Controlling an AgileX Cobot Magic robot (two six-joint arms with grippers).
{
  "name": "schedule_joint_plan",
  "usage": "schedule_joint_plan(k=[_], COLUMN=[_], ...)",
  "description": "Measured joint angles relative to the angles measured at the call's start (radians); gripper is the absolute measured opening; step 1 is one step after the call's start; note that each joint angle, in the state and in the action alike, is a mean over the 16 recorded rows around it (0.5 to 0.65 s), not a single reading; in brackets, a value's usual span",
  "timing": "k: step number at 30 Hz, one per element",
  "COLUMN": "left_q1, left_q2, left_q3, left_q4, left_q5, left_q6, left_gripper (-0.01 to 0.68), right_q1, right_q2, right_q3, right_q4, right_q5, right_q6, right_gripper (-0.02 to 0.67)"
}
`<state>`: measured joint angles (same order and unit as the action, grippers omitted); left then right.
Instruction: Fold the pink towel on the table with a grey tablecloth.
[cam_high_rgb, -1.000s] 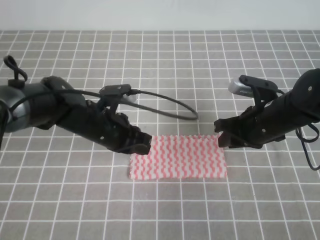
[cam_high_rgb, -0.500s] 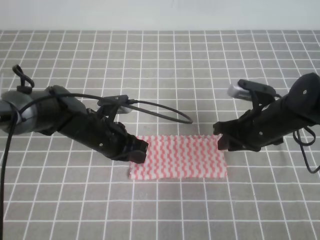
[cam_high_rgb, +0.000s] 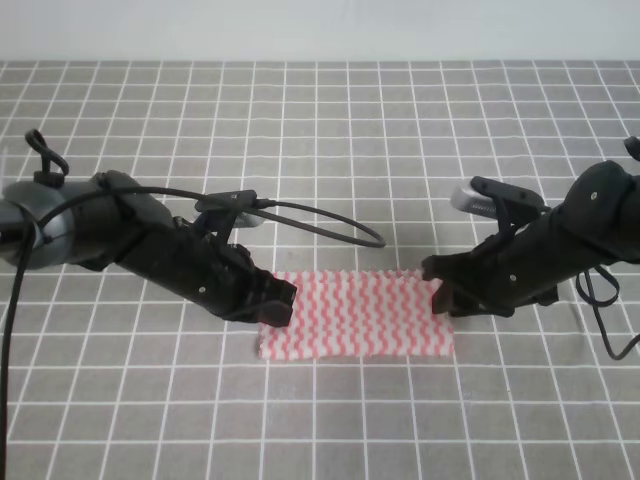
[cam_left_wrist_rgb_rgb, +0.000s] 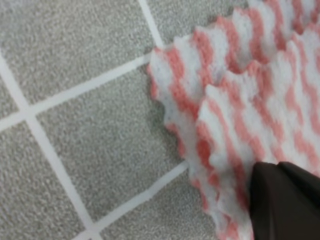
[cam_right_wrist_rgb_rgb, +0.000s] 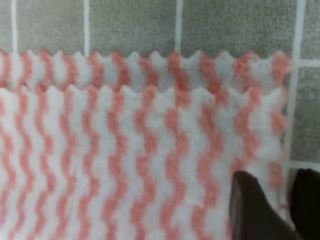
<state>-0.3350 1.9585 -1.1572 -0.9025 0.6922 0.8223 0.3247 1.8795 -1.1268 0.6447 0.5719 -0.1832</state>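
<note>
- Grey gridded cloth covers the bench (cam_high_rgb: 330, 130); the pink towel (cam_high_rgb: 356, 316) lies mid-bench, apparently already folded once, two zigzag edges stacked.
- Left end effector (cam_high_rgb: 277, 303) and right end effector (cam_high_rgb: 441, 293) sit at opposite short sides, probably for another fold; whether either is pinching, I cannot tell.

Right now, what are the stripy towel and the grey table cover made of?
The pink towel looks like soft, fuzzy fleece or nonwoven cloth: nappy surface, zigzag-cut edges. The grey tablecloth looks like matte felt-like fabric with printed white lines, though I can't be sure.
</note>
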Motion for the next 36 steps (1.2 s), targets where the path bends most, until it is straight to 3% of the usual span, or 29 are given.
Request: schedule_joint_plan(k=[22, 36], left_q1=[0.0, 0.0], left_q2=[0.0, 0.001], left_q3=[0.0, -0.001], left_q4=[0.001, 0.001], left_q5=[0.0, 0.001], left_q6=[0.0, 0.001], left_gripper=[-0.003, -0.003], right_q1=[0.0, 0.0], right_q2=[0.027, 0.052], right_q3=[-0.001, -0.006], right_q4=[0.068, 0.065], right_q5=[0.037, 0.054], right_q6=[-0.034, -0.029], right_gripper=[0.173, 0.02])
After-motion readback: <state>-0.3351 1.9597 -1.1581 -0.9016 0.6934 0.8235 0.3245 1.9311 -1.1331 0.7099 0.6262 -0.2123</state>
